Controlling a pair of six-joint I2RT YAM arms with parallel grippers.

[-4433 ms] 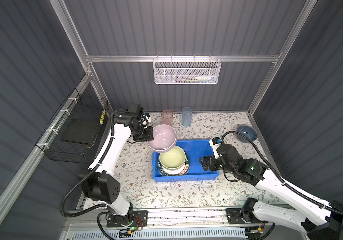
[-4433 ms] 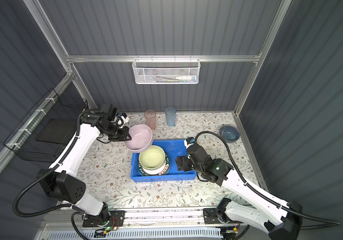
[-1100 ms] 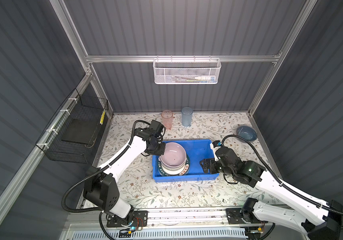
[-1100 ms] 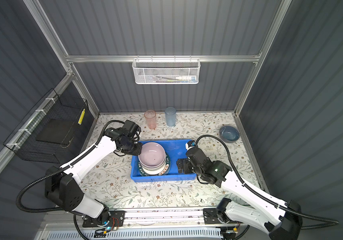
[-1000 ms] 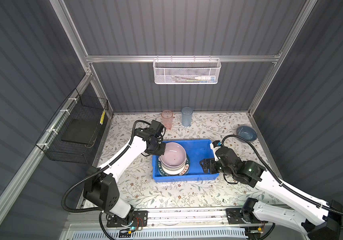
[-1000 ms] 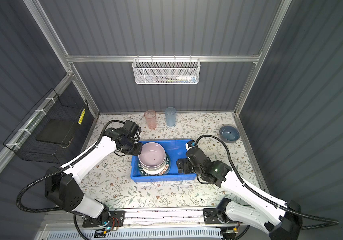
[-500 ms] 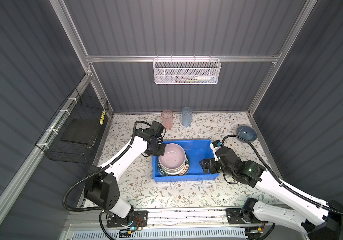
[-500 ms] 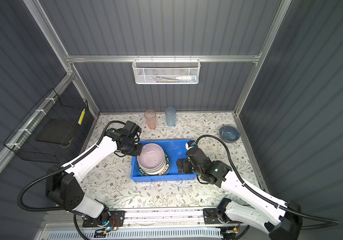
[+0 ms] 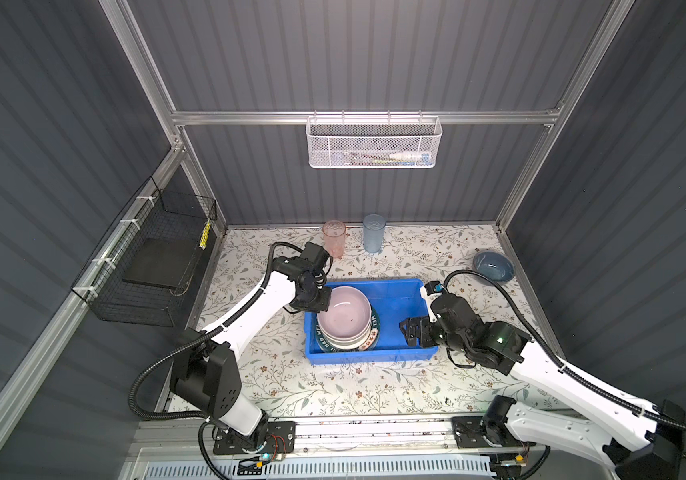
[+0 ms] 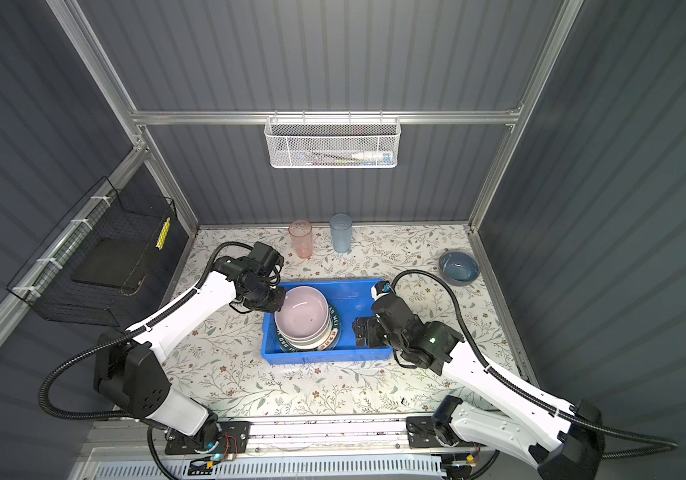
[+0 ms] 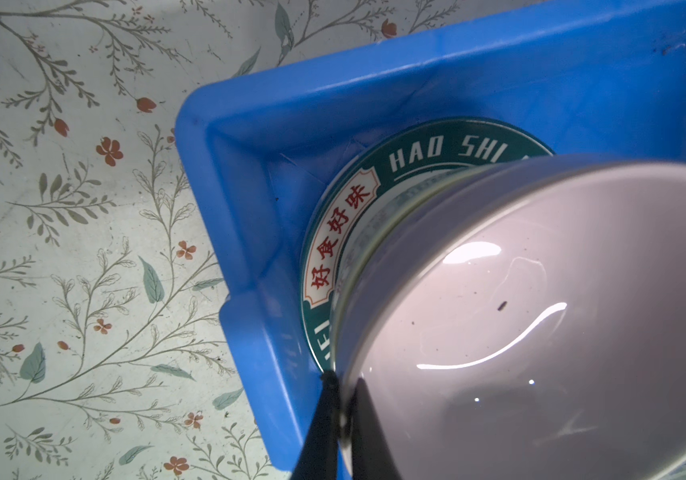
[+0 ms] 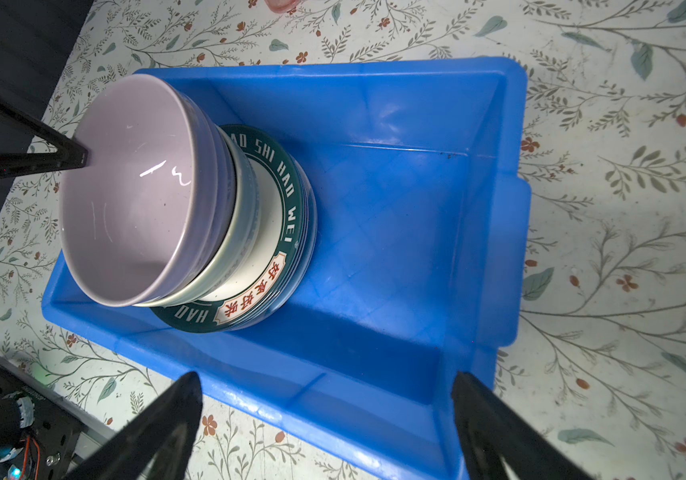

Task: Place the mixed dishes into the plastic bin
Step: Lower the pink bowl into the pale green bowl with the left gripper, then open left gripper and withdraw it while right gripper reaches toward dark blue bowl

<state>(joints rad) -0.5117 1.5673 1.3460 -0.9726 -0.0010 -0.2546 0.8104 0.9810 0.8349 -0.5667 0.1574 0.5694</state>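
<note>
Two white robot arms reach over a floral table point(image 9: 333, 386), seen from above. L claw point(image 11: 343, 386) is pinched narrow on the rim of the lilac bowl point(image 12: 133, 208). Its wrist view shows one black finger point(image 11: 320, 428) outside the bowl wall & one inside, w/ the rim between them.

The lilac bowl sits nested in the pale-green bowl point(image 12: 243, 195), which rests on the green lettered plate point(image 12: 287, 183). More plate edges show under that one, but their patterns are hidden. The whole stack stands in the L end of the blue plastic bin point(image 9: 399, 299), which sits mid-table in both top views. The R half of the bin floor is bare.

R claw point(image 12: 326, 378) is spread wide & holds nothing. It is at the bin's R end w/ its tips over the bin wall; can't tell if they touch it.

Outside the bin:
- The pink tumbler point(image 9: 334, 237) & blue tumbler point(image 9: 374, 232) stand upright, side by side, near the back wall.
- The L arm's wrist sits between the pink tumbler & the bin.
- The dark-blue bowl point(image 9: 493, 266) is near the back R corner, well apart from the bin.

A white mesh basket point(image 9: 373, 143) hangs on the back wall & a black wire basket point(image 9: 154, 266) on the L wall, both off the table.
</note>
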